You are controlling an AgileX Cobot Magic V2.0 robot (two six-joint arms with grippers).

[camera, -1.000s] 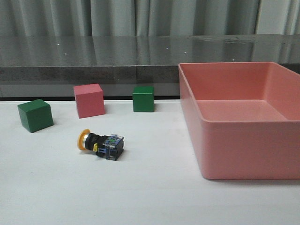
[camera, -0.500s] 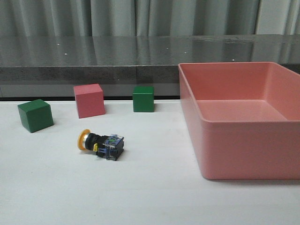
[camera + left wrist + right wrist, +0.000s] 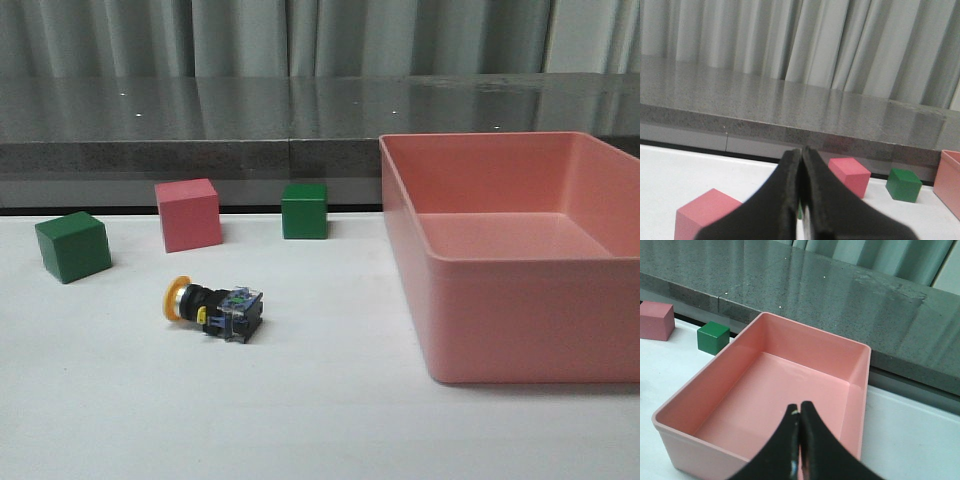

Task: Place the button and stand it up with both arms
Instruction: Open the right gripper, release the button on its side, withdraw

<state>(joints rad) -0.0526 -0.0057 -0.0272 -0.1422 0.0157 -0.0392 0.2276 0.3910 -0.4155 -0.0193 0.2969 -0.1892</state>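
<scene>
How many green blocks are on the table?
2. One green cube sits at the far left of the table. The other green cube sits farther back, between the pink cube and the pink bin. None seems hidden.

- Left gripper (image 3: 801,200): two broad black fingers (image 3: 775,205) with a matte, faintly grainy surface, widening from narrow rounded tips.
- A sliver of green shows in the seam between them.
- Right gripper (image 3: 799,442): the same black, tapered fingers (image 3: 777,452), smooth-edged, tips slim and rounded; a pale glint sits at the seam.
</scene>
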